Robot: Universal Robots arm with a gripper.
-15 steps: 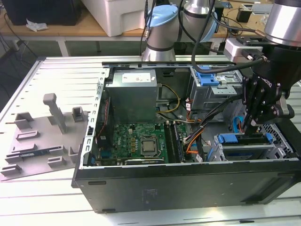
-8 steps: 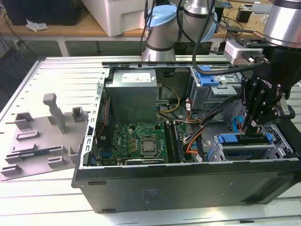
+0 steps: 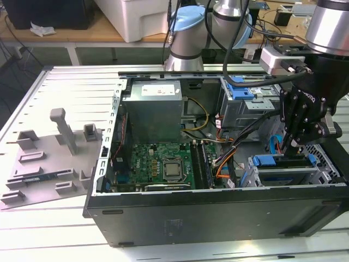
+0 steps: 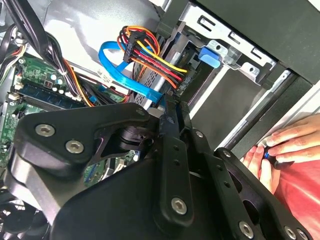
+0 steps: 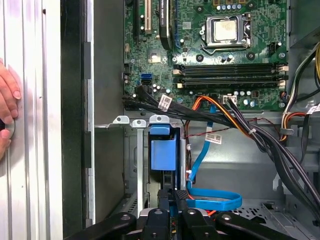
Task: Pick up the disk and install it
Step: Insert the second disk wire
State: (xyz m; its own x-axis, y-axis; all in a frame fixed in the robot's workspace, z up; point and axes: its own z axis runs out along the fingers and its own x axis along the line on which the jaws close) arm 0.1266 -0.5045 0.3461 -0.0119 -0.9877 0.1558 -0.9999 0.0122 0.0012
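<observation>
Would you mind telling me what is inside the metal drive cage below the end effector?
A blue carrier sits in the drive cage, under the end effector. The drive body itself is hidden by the cage walls.

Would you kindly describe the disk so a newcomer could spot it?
Find the open computer case; at its front corner on the exterior view's right sits a metal drive cage. The disk stands in it beneath the gripper, marked by its bright blue carrier.
</observation>
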